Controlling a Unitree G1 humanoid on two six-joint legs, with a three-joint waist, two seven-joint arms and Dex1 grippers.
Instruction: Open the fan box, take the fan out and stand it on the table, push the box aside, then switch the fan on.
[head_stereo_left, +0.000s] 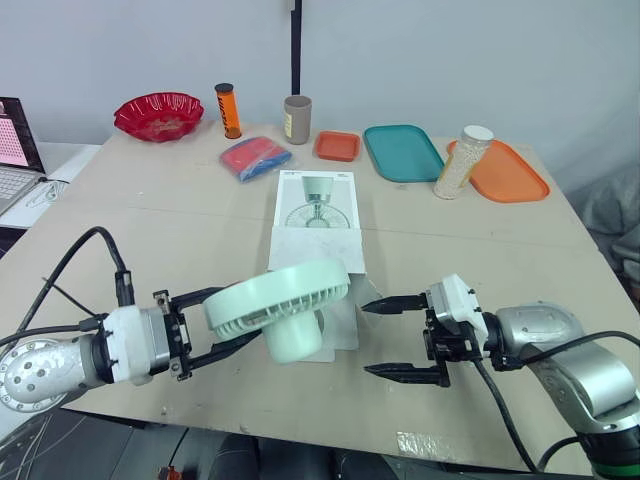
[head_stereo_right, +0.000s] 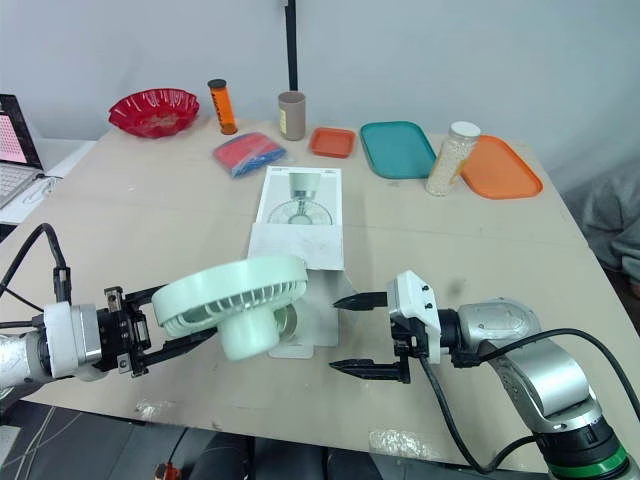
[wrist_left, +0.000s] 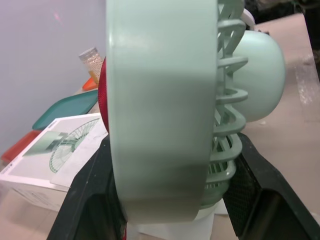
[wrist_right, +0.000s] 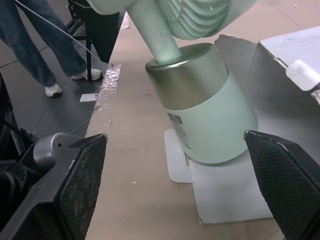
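While the left gripper (head_stereo_left: 228, 318) clamps the fan (head_stereo_left: 280, 298) by its head, stem tilted, base over the box (head_stereo_left: 315, 205) flap, the right gripper (head_stereo_left: 364, 338) gapes empty just right of the base.

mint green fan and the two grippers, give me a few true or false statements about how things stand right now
1. The left gripper grips the round head of the mint green plastic fan between its fingers. True.
2. The right gripper is shut on the fan's stand. False: its fingers are spread wide beside the base, not touching it.
3. The white cardboard fan box lies flat on the table with its near end open. True.
4. The fan sits inside the box. False: it is outside, tilted, with its base over the open flap.
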